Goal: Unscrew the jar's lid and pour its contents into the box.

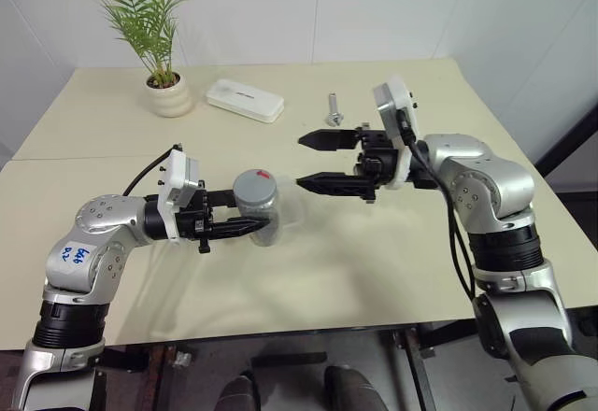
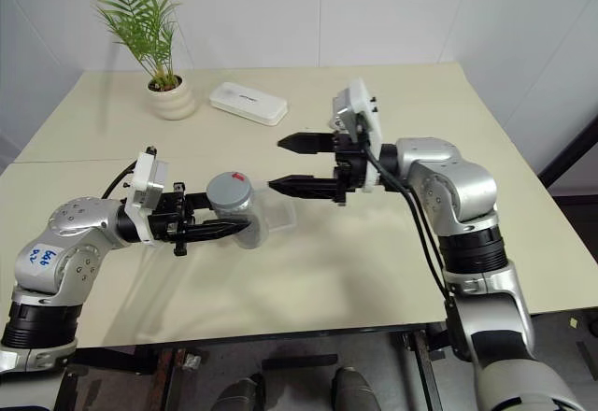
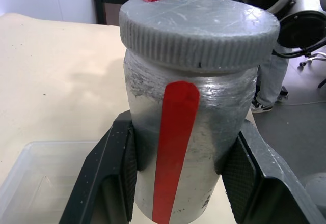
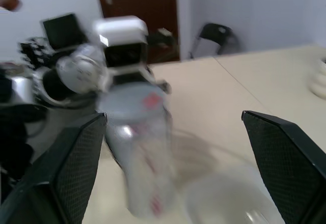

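The left gripper (image 1: 245,229) is clamping the jar (image 1: 257,207) upright above the counter (image 1: 374,271), steadying its lid (image 1: 253,187) for the right gripper (image 1: 314,160), jaws apart.

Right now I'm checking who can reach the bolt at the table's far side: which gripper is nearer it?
Right. The right gripper hangs open just in front of the bolt; the left gripper, shut on the jar, sits farther away.
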